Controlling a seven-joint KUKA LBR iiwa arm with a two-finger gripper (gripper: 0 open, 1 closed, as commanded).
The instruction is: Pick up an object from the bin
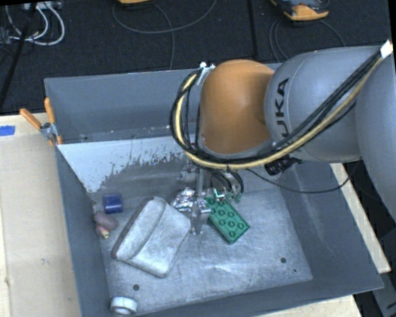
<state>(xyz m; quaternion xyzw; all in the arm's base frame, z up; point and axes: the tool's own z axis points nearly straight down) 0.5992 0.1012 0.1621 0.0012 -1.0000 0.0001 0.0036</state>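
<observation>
My gripper [193, 206] hangs under the orange wrist cover, low over the middle of the bin. A green studded building plate [228, 221] lies tilted just to its right, its upper corner tucked against the gripper. On the gripper's left a grey-white padded pouch [147, 237] lies flat on the floor, its right edge reaching under the gripper. From this angle I cannot make out whether the green plate is gripped or only beside the gripper.
A small blue block [112, 202] and a pinkish piece [105, 224] lie by the left wall. A white round cap [122, 305] sits in the front left corner. The arm and its cables cover the bin's back right.
</observation>
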